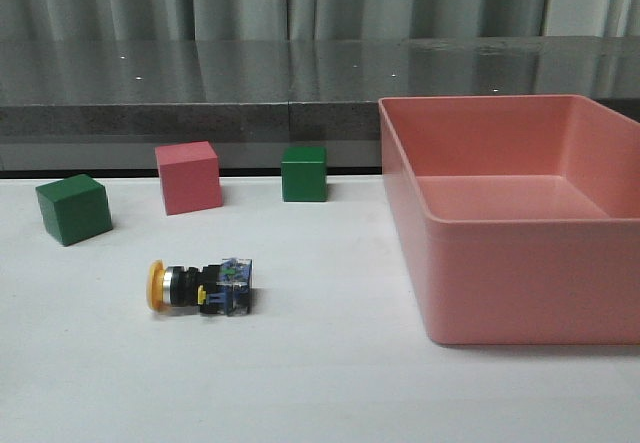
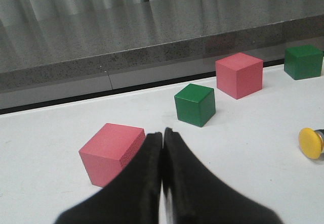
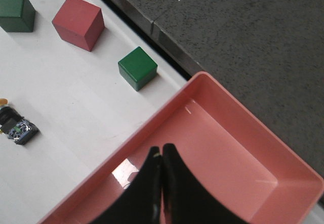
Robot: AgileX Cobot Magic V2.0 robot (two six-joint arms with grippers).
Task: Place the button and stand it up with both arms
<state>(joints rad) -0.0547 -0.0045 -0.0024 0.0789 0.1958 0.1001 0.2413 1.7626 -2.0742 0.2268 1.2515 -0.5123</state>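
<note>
The button lies on its side on the white table, yellow cap to the left, clear bluish base to the right. Its yellow cap shows at the edge of the left wrist view. It also shows small in the right wrist view. My left gripper is shut and empty, beside a pink cube. My right gripper is shut and empty, above the pink bin. Neither arm shows in the front view.
A large pink bin stands on the right of the table. A green cube, a pink cube and another green cube stand in a row behind the button. A dark grey ledge runs along the table's back.
</note>
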